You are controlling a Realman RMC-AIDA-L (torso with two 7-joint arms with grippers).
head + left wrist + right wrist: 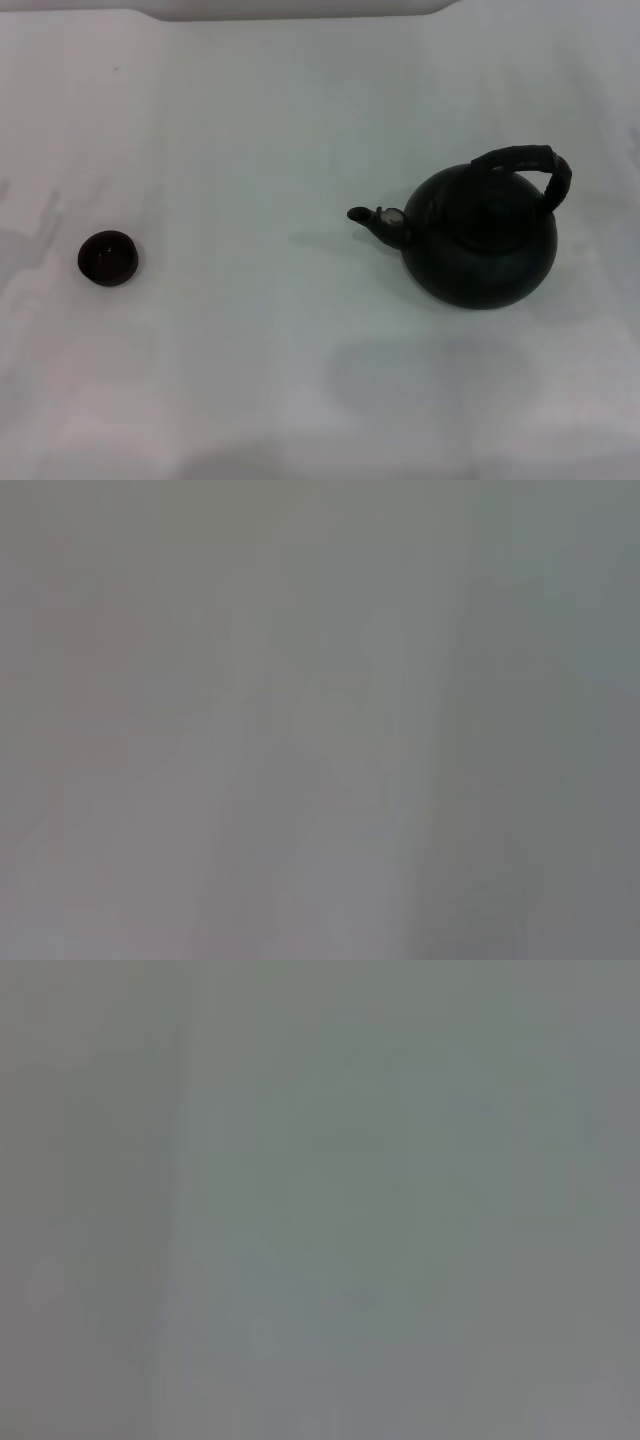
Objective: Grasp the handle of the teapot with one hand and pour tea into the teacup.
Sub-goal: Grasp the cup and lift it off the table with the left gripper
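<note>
In the head view a round matte black teapot stands upright on the white table, right of centre. Its short spout points left. Its thick black ribbed handle arches over the top towards the back right. Far to the left stands the tiny dark teacup, upright and a long way from the spout. Neither gripper nor arm shows in the head view. Both wrist views show only a plain grey blur with no object in it.
The white table stretches across the whole head view. Its far edge runs along the top. A wide stretch of bare table lies between cup and pot.
</note>
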